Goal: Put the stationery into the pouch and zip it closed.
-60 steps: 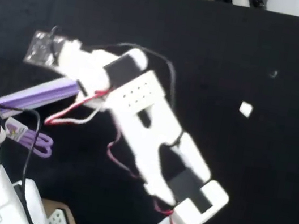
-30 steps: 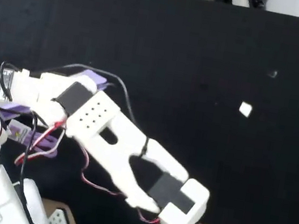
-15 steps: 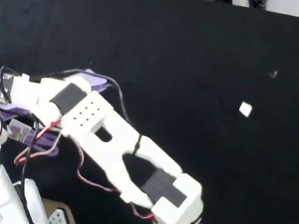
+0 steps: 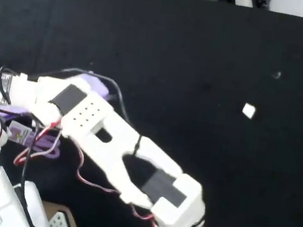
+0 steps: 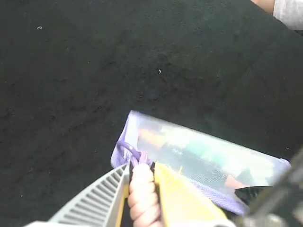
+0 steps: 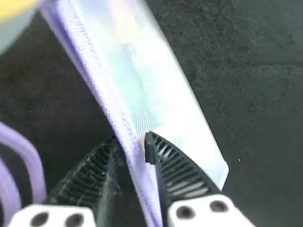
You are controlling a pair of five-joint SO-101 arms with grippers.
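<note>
Black cloth covers the desk. Over the last two seconds the right arm has swung from the upper left of the high view down to the far left edge and settled across the pouch. The right claw is now pinched on the pouch's purple zip edge. I judge this to be a zip pull in hand or near its end. The left claw is clamped on the purple loop at the pouch's corner, anchoring it.

Counted: one pouch, with blurred coloured items showing through its clear side, too vague to count; two arms; one small white piece lying well apart at the right, possibly stationery left out.
</note>
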